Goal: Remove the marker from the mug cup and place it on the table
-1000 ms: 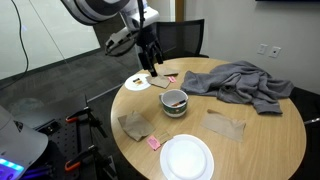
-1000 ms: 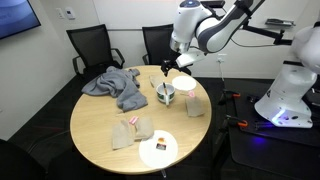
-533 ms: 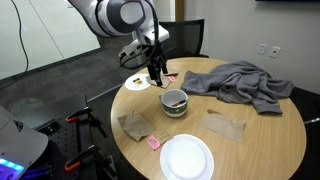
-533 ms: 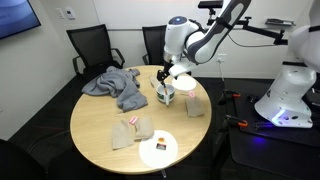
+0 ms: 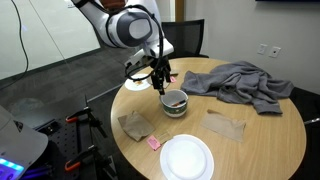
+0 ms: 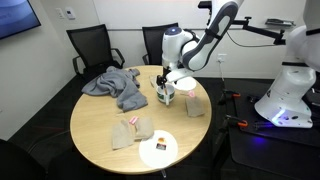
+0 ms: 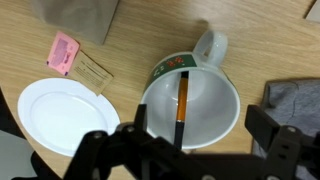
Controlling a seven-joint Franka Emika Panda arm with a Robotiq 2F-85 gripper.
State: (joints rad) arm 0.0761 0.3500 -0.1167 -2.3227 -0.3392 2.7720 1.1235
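Observation:
The mug cup (image 7: 205, 88) sits right under the wrist camera, white inside and dark green outside, with its handle (image 7: 211, 45) pointing up in the picture. The marker (image 7: 182, 106), a slim orange and dark stick, leans inside the cup. My gripper (image 7: 197, 135) is open just above the cup, with one finger (image 7: 131, 128) on each side of it. In both exterior views the gripper (image 5: 164, 84) (image 6: 162, 82) hangs over the cup (image 5: 175, 101) (image 6: 166, 96) on the round wooden table (image 5: 255, 135).
A large white plate (image 5: 187, 157) (image 7: 55, 110) lies near the table's edge. A small saucer (image 5: 138, 83), a grey cloth (image 5: 240, 82) (image 7: 295, 100), a pink scrap (image 7: 63, 52) and flat brown napkins (image 5: 135, 124) (image 5: 226, 124) lie around the cup. Black chairs (image 6: 88, 47) stand behind.
The arm has come lower over the cup. The cup and marker have not moved.

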